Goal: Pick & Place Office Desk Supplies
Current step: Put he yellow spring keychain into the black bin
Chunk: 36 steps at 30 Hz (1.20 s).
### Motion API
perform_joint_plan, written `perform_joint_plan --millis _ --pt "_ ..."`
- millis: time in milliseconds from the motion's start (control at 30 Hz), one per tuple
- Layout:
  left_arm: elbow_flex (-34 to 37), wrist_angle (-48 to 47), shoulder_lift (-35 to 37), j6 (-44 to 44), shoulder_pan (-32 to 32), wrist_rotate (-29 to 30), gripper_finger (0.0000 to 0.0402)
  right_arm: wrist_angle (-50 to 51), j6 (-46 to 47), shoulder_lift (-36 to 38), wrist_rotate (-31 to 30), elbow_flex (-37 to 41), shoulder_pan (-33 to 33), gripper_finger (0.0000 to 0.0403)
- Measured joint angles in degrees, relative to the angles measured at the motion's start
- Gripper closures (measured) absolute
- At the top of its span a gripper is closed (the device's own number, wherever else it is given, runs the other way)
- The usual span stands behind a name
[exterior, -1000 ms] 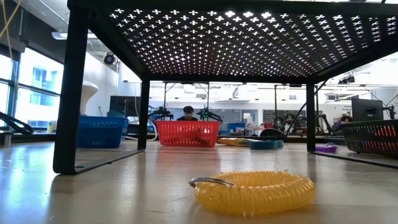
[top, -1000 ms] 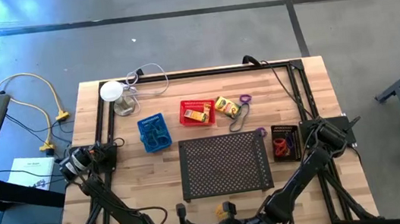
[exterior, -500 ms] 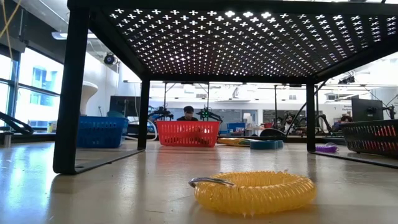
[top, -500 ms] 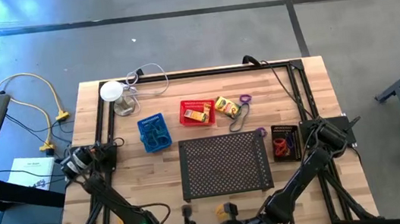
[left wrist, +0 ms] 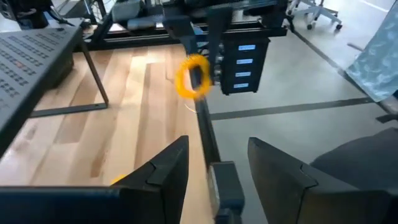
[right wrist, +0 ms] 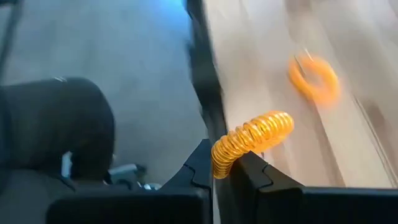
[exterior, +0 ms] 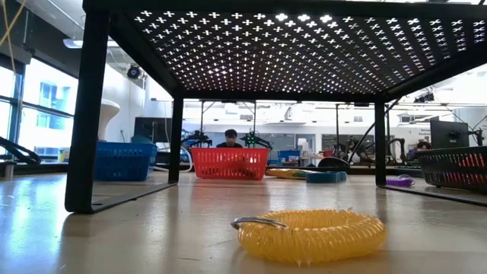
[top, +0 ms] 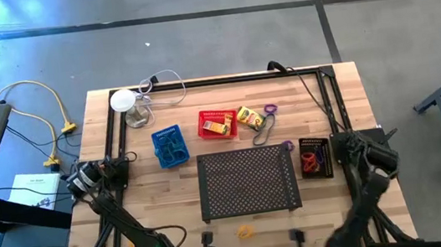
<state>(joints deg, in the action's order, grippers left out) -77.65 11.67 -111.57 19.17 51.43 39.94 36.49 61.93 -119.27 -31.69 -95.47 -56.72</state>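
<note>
My right gripper [right wrist: 217, 165] is shut on a yellow coiled band [right wrist: 255, 137] above the table's near edge [top: 295, 236]. The left wrist view shows that band [left wrist: 191, 76] hanging ahead of my open left gripper [left wrist: 217, 146], which holds nothing and stands at the near edge [top: 207, 241]. A second yellow coil [top: 245, 232] lies flat on the table between the two grippers [exterior: 308, 232]. Farther back stand a blue basket [top: 168, 145], a red basket [top: 217, 124] and a black basket [top: 315, 156]. A yellow crayon box [top: 250, 117] lies beside the red basket. My right gripper pinches one end of the yellow coiled band [right wrist: 225, 158] between its two shut fingers. The rest of the band curves out past the fingertips. It is lifted clear of the table.
A large black perforated tray [top: 249, 181] stands on legs at the table's middle. A purple loop [top: 270, 109] and a dark loop [top: 262, 132] lie near the crayon box. A white disc with a clear cable [top: 123, 100] sits at the far left.
My right gripper has swung away from my left gripper toward the table's right edge, along the near edge. The yellow coil on the table has stayed where it was.
</note>
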Motion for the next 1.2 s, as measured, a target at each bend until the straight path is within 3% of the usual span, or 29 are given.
perform_joint_plan --millis 333,467,500,667,933,1200 --pt "0.0 0.0 0.0 2.2 1.2 0.0 0.0241 35.6 41.0 4.6 -1.5 0.0 -9.2 0.0387" --pt "0.0 0.0 0.0 2.3 1.2 0.0 0.0241 53.3 58.7 5.1 -1.5 0.0 -10.7 0.0387" --pt "0.0 0.0 0.0 2.3 1.2 0.0 0.0241 53.9 61.2 5.1 -1.4 0.5 -10.8 0.0387" --pt "0.0 -0.1 0.0 2.2 0.8 -0.2 0.0241 53.4 60.9 7.9 -6.2 5.7 -8.2 0.0386" --pt "0.0 -0.7 0.0 2.2 0.7 -2.3 0.0241 53.5 56.3 13.8 2.7 17.7 0.0 0.0385" --pt "0.0 -0.9 0.0 2.3 0.8 -5.3 0.0241 51.7 61.3 23.4 9.3 34.9 3.6 0.0385"
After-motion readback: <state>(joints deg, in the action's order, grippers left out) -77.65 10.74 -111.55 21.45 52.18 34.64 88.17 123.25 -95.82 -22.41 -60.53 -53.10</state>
